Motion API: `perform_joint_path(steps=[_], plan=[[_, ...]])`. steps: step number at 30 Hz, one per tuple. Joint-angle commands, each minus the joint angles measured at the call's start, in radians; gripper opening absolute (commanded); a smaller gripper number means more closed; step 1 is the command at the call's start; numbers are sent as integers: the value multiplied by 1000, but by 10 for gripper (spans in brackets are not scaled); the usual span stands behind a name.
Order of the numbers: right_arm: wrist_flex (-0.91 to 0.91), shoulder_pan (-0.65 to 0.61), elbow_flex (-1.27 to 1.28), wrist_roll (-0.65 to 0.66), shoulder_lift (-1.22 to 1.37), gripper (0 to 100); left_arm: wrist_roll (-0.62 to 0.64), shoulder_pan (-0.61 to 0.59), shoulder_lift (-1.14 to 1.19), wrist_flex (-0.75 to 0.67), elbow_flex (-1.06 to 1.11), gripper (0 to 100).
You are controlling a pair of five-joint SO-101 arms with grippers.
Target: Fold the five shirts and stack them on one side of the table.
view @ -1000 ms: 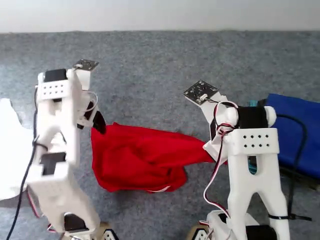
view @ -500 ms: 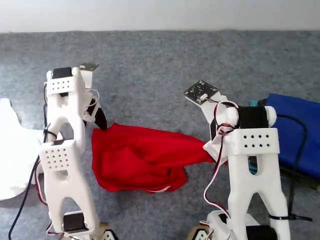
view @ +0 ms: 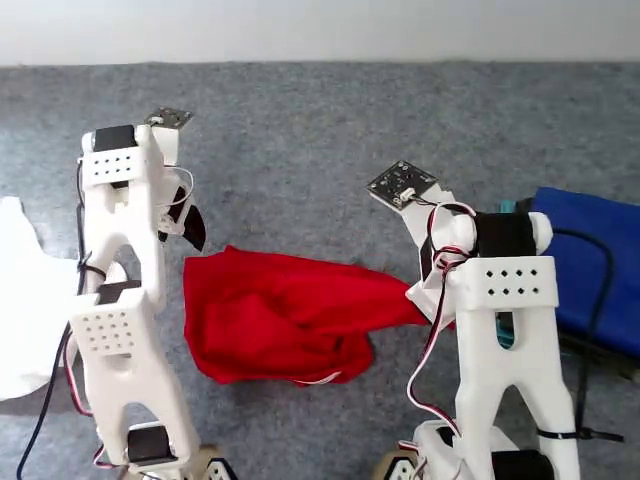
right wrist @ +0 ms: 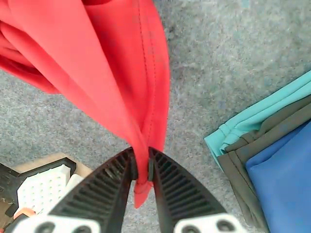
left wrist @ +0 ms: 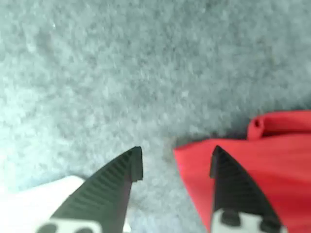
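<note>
Jaws on my right gripper (right wrist: 141, 154) pinch tight on one gathered end of the crumpled red fabric shirt (view: 280, 315) lying on the grey carpeted table (view: 300, 150), while my left gripper's (left wrist: 177, 155) stand apart just off its opposite corner, with a folded blue shirt (view: 590, 260) beyond the pinched end.

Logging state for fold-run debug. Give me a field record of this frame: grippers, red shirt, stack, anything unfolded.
left gripper: open, by the red shirt's corner, holding nothing
right gripper: shut on the red shirt's edge
red shirt: crumpled, unfolded, on the grey table between the arms
stack: beside the right arm; blue shirt on top, dark shirt and teal shirt under it
white shirt: unfolded, beside the left arm
</note>
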Motion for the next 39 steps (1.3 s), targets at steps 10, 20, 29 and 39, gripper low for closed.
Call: perform_joint_path(steps=[10,20,29,39], plan=[[8,16,-3,3,-27,9,-17,15,21,-52,48,224],[8,16,-3,3,-27,9,-12,18,209,21,-111,221],[8,16,-3,3,-27,9,-12,123,218,21,-22,114],[8,18,-3,2,-30,9,-12,150,193,23,41,13]])
